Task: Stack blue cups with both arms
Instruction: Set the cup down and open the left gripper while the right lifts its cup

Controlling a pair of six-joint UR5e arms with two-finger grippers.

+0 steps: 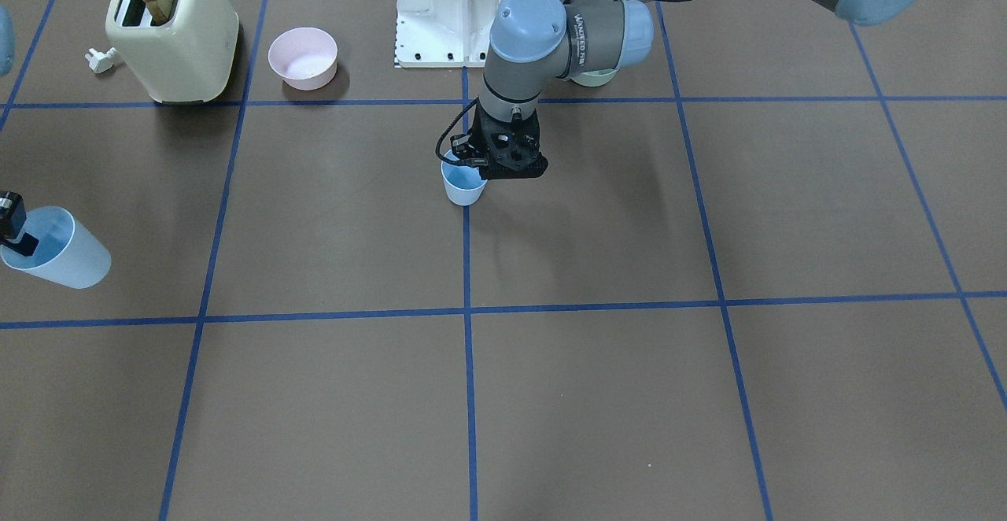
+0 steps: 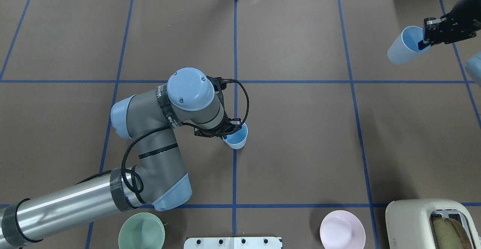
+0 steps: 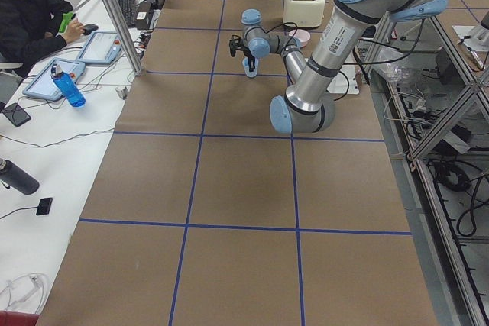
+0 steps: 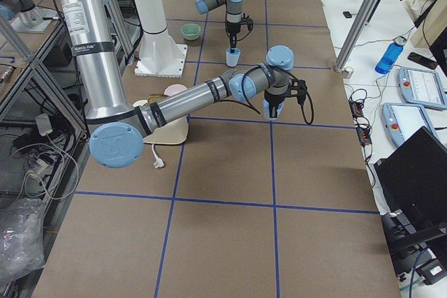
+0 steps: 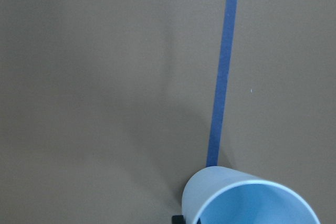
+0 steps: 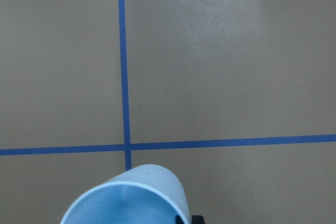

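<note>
Closest to the lens on the left wrist cam was the first blue cup (image 5: 252, 203), its bright blue inside filling the bottom corner with a bit of black finger poking out next to the rim. Left gripper (image 2: 226, 136) was clamped on that cup's wall, one finger inside and one outside, pointing pretty much straight down. That cup hung upright right under it, on the blue tape line (image 5: 223, 77) near the middle of the table (image 2: 300, 128). Honestly couldn't tell if it was sitting on the table or just off it. Way off to the robot's right and further out from the base, the right gripper (image 2: 424, 44) was pinched on the rim of the second blue cup (image 2: 404, 49), again one finger down inside. That cup was clearly up in the air and tilted, mouth leaning toward the gripper and bottom sticking out to the side. Back toward the base from the left gripper, off on its own left side, sat the mint-green bowl (image 2: 141, 231), just beside the left arm (image 2: 150, 158). The white base mount (image 2: 233, 242) was straight behind that gripper, and the pink bowl (image 2: 342, 229) sat back and to its right. Well apart from the right gripper, back on the base side, stood the cream toaster (image 2: 417, 222) with a slice of toast (image 2: 447, 230) in the slot.
</note>
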